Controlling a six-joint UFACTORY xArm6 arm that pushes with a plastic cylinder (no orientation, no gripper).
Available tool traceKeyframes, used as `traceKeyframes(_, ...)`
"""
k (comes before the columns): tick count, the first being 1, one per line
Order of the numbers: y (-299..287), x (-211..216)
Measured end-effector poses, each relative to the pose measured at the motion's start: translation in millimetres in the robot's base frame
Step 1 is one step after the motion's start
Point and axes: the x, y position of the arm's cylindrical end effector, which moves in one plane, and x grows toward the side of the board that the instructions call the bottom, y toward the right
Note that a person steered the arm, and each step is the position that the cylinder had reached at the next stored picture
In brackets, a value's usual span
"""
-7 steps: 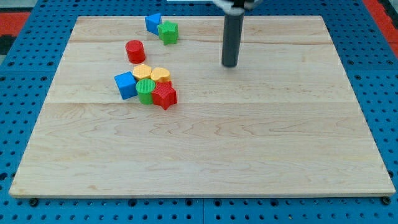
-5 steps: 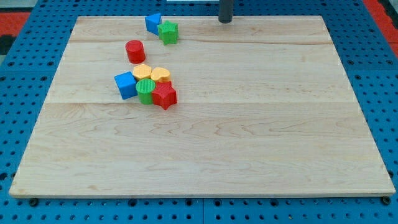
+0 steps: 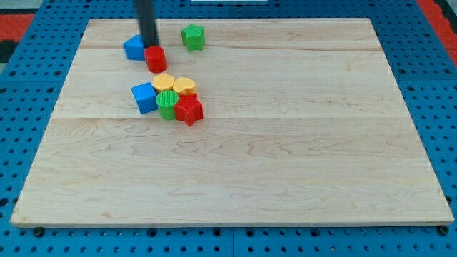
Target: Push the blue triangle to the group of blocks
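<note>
Presently my tip (image 3: pixel 149 45) stands near the view's top left of the table (image 3: pixel 285 164), just right of the blue triangle (image 3: pixel 133 48) and just above the red cylinder (image 3: pixel 156 58); whether it touches either, I cannot tell. No pincer on this rig, only the rod, so no grasp state applies.

Blue triangle: beside the red cylinder on its left, the two touching or nearly so.

Green block (image 3: pixel 192 36), star-like: alone toward the view's top, well right of the rod.

Group, below the red cylinder and apart from it:
- two yellow blocks (image 3: pixel 173 83) side by side at its top, the right one heart-like
- blue cube (image 3: pixel 144 97) at its left
- green cylinder (image 3: pixel 166 103) in the middle
- red star (image 3: pixel 188 109) at its lower right

All five sit packed together, touching.
</note>
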Motion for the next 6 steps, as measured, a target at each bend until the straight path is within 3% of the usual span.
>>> traceKeyframes(2,-34,-9)
traceKeyframes(4,-67,73)
traceKeyframes(6,-92,101)
